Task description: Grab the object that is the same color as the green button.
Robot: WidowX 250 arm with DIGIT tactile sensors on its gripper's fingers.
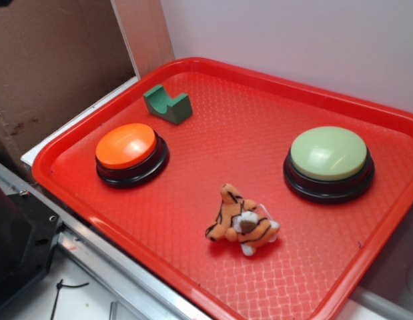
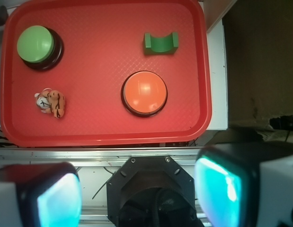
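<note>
The object, a small dark green block [image 1: 168, 104] [image 2: 161, 42] with a U-shaped notch, sits at the back left of the red tray [image 1: 213, 80] [image 2: 103, 132]. The pale green button [image 1: 328, 160] [image 2: 36, 44] on a black base stands on the tray's right side in the exterior view. My gripper [image 2: 139, 191] shows only in the wrist view, high above and off the tray's near edge, open, with nothing between its glowing cyan pads [image 2: 217, 184].
An orange dome button [image 1: 128, 151] [image 2: 145, 92] stands near the block. A striped plush tiger [image 1: 243, 222] [image 2: 51, 102] lies in the tray's front middle. A black octagonal robot base [image 2: 153, 189] and an aluminium rail [image 2: 89, 153] lie below the gripper. Cardboard [image 1: 53, 67] stands at the left.
</note>
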